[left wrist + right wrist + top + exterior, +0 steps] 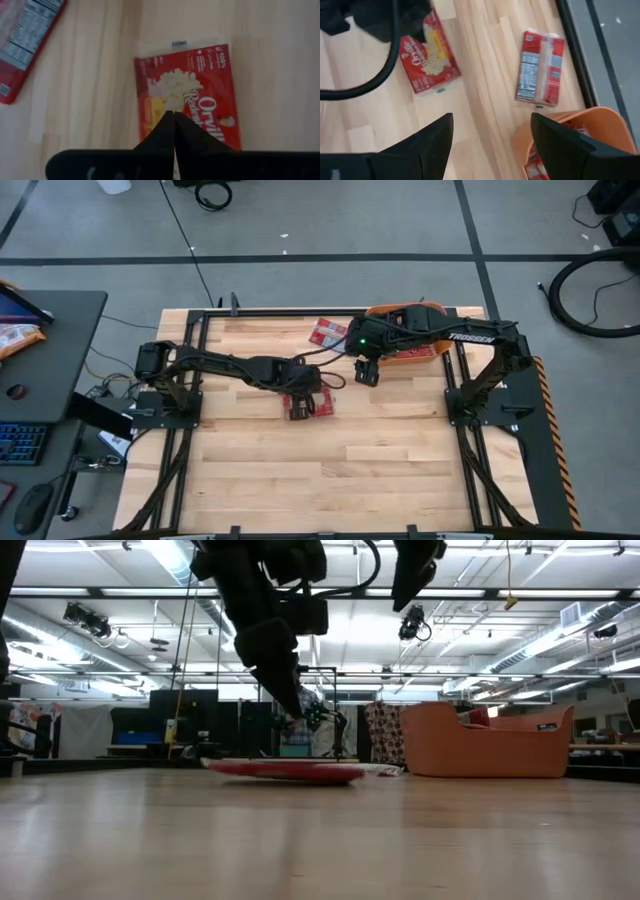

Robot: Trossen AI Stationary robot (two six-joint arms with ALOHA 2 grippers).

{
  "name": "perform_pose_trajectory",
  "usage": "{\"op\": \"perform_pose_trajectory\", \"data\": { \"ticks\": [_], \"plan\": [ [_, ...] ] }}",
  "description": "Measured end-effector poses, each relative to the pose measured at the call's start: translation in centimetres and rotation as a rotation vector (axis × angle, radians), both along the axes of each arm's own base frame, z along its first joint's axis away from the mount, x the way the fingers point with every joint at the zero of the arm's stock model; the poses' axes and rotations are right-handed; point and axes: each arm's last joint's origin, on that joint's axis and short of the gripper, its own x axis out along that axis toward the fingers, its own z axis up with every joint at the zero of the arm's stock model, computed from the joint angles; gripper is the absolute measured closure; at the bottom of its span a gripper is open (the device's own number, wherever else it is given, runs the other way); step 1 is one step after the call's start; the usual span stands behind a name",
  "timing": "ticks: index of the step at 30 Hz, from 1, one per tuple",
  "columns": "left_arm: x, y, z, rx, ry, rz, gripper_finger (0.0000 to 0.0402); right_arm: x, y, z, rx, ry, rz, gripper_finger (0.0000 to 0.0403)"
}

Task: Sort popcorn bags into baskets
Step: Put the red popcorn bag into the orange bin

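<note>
One red popcorn bag (318, 406) lies flat near the table's middle, picture side up (200, 85). My left gripper (174, 116) is shut and points down over this bag's near part; in the low view it (318, 720) hangs a little above the bag (290, 771). A second bag (327, 332) lies label side up (540, 67) near the far edge. The orange basket (400, 308) stands at the far right, with a red packet (537, 165) inside. My right gripper (492, 135) is open, raised beside the basket (590, 125).
The right arm crosses over the basket in the high view. A black frame rail (575, 55) runs along the far edge behind the second bag. Bare wood (330, 470) stretches across the near half of the table. A desk with a keyboard (20, 445) stands to the left.
</note>
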Motion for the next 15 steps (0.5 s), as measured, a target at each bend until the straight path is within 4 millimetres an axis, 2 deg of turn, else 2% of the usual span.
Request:
{"op": "perform_pose_trajectory", "data": {
  "ticks": [8,12,15],
  "plan": [
    [0.0,-0.3,-0.1,-0.146,-0.004,-0.010,0.0389,0.6,0.8,-4.6,0.050,0.083,0.038,0.0134],
    [0.0,-1.6,-0.6,-0.144,0.010,-0.034,0.0335,0.5,0.9,-5.0,0.021,0.103,0.030,0.0134],
    [-0.5,-3.1,-1.5,-0.116,0.030,-0.050,0.0280,0.2,0.8,-4.5,-0.015,0.100,0.015,0.0134]
  ]
}}
